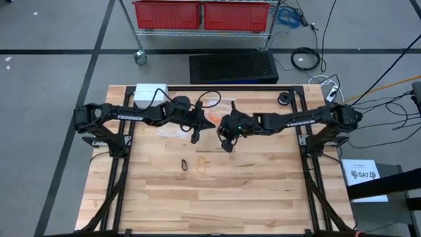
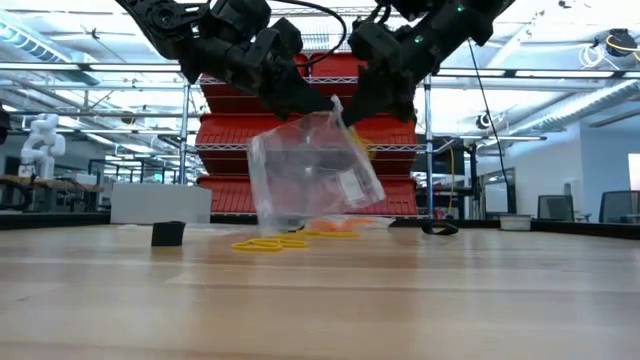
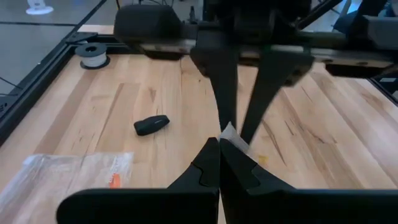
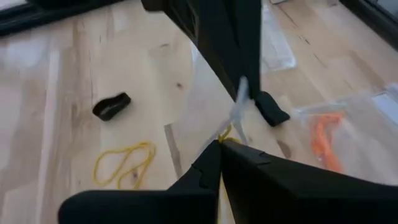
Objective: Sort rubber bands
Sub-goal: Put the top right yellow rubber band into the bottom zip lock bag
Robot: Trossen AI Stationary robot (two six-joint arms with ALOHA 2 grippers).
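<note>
A clear plastic bag (image 2: pixel 310 170) hangs between both grippers above the table's middle. My left gripper (image 3: pixel 219 148) and my right gripper (image 4: pixel 219 144) are shut on its top, tip to tip. A bit of yellow (image 4: pixel 225 133) shows at the bag's top by the right fingers. On the wood lie loose tan-yellow rubber bands (image 1: pixel 202 162) (image 4: pixel 124 163) and black rubber bands (image 1: pixel 185 164) (image 3: pixel 151 124). Orange-red bands (image 4: pixel 323 140) lie inside a second clear bag (image 1: pixel 225 108) flat on the table farther back. My left gripper pinches the clear bag's top edge (image 3: pixel 230 132) between its two fingers, slanting down from the table's left. The bag hangs below it (image 2: pixel 300 190); whether its lower end touches the table, I cannot tell. My right gripper pinches the same top edge (image 4: pixel 239 106) between its fingers, slanting down from the table's right, close against the left fingertips. The bag hangs tilted below the hold.
A third clear bag (image 1: pixel 172 130) (image 3: pixel 68 177) lies flat under the left arm. A white box (image 1: pixel 151 91) sits at the far left edge and a small black roll (image 1: pixel 284 99) at the far right. Bare wood spreads toward the near edge (image 1: pixel 217 204).
</note>
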